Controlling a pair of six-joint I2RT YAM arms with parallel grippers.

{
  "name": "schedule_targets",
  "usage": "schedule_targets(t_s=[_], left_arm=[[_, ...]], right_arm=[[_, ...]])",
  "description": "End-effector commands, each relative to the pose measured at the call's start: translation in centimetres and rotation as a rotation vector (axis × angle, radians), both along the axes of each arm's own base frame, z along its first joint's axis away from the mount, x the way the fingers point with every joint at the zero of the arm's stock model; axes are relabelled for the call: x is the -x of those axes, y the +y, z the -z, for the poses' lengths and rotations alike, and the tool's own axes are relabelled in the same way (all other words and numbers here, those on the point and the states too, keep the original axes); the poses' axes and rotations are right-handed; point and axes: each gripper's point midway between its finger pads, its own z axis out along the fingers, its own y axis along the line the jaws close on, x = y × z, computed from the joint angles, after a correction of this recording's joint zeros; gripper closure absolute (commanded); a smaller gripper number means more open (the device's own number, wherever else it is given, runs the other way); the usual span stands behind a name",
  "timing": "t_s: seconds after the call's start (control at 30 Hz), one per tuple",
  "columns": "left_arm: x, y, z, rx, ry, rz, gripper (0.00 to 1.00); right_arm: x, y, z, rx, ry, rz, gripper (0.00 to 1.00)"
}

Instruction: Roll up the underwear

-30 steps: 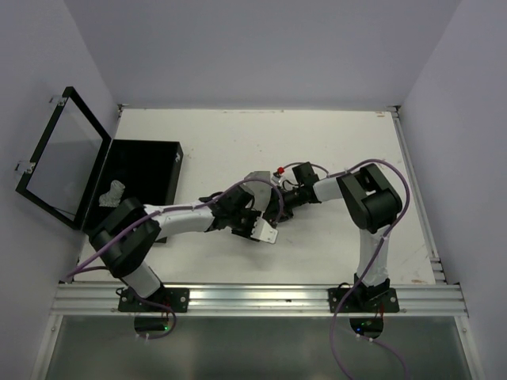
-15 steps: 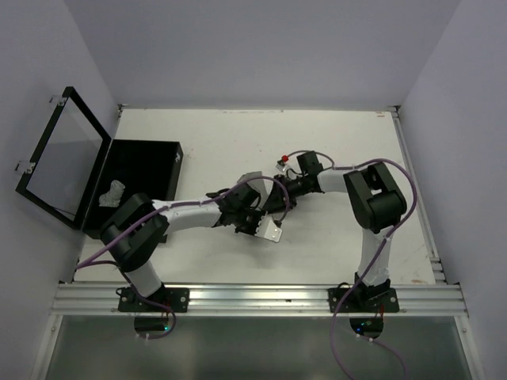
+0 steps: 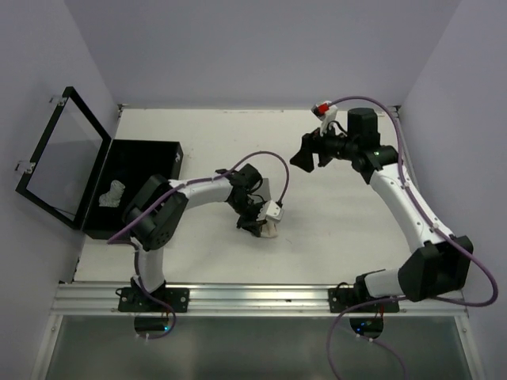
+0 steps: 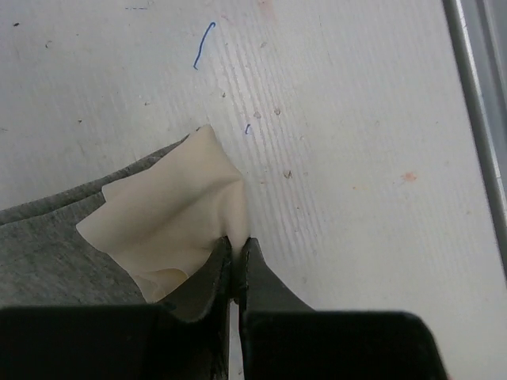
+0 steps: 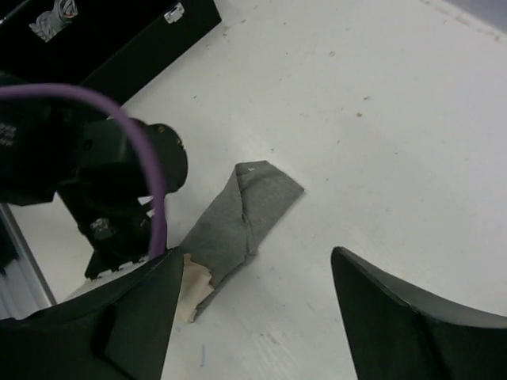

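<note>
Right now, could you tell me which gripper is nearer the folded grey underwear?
Left. The left gripper is shut on the cream end of the grey underwear; the right gripper hangs open, well clear toward the table's far right.

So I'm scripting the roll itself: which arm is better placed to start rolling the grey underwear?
Left, I'd say. The left gripper is shut on the cream end of the underwear, right where a roll would start. The right gripper is open, high and far from it, holding nothing.
</note>
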Motion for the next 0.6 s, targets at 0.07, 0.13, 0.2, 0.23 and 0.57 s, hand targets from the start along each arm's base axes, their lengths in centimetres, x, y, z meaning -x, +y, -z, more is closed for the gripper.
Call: schedule_targets(t_s=[0.07, 0.13, 0.2, 0.23, 0.57], left_arm=[[2.9, 3.1, 2.1, -0.15, 0.426, -0.112, 1.0], [2.5, 3.2, 2.9, -0.162, 0.481, -0.131, 1.0], [2.3, 3.7, 3.8, -0.176, 0.519, -0.147, 1.0], [2.0, 3.7, 3.9, -0.177, 0.525, -0.148, 1.0], [1.3, 4.2, 6.3, -0.257, 0.597, -0.145, 1.0]], right_arm=[[2.4, -3.2, 1.2, 0.18, -0.052, 0.006, 0.09], [4.7, -3.5, 0.7, 0.207, -0.093, -0.081, 0.06], [7.1, -3.8, 1.1, 0.235, -0.096, -0.157, 0.08], [8.0, -3.6, 1.1, 0.248, -0.134, -0.233, 0.11], [16.9, 2.1, 9.3, 0.365, -0.206, -0.676, 0.44]])
